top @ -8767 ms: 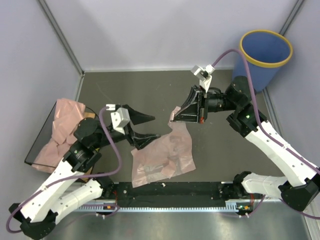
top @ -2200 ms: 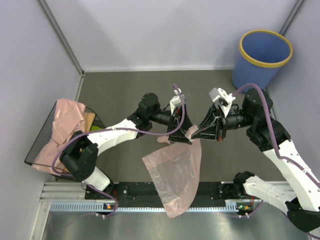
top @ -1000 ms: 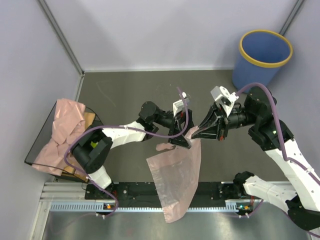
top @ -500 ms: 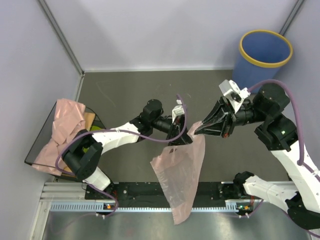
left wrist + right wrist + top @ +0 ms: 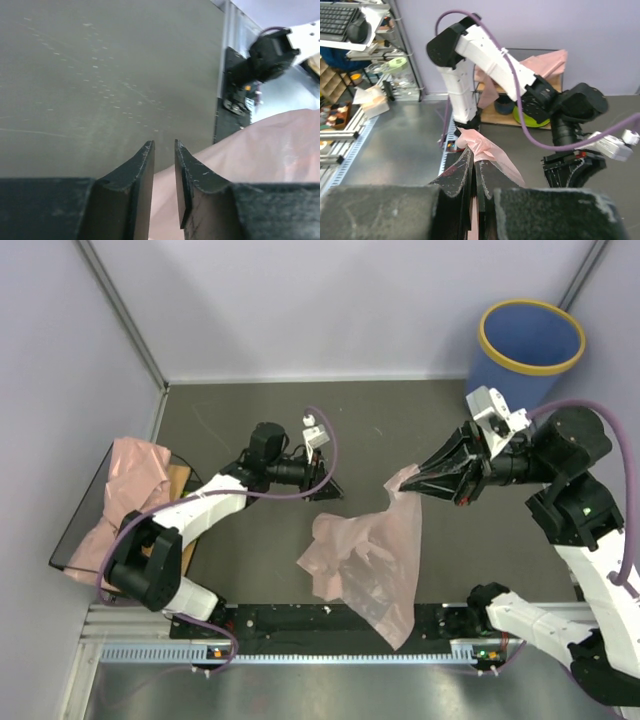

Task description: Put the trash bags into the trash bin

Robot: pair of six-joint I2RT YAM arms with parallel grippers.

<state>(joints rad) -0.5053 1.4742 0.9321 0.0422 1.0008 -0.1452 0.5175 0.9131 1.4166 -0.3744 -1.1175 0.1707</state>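
Right fingers (image 5: 412,481): clenched on the top corner of one pale pink, translucent, crinkly plastic handle bag (image 5: 365,555), held up over the right half of the dark grey table (image 5: 250,425). The bag hangs crumpled below the grip. In the top view its lower corner overlaps the black rail (image 5: 300,618) at the near table edge. In the right wrist view a twisted pink tip pokes out past the pressed-together tips.

Left fingers (image 5: 328,492): nearly together, with a narrow slit between the tips and nothing in it. They point right and stand apart from the bag, to its left. The left wrist view shows bare table beyond the tips and pink plastic low on the right.

Round blue plastic trash bin with yellow rim ring (image 5: 508,390): upright at the far right corner, beyond the right arm and well apart from the held bag.

Heap of further pale pink plastic bags (image 5: 130,485): at the left edge of the table, beside the left arm.

Small lime-green bowl (image 5: 534,120): on a wooden board (image 5: 495,112) just below that heap, seen in the right wrist view.
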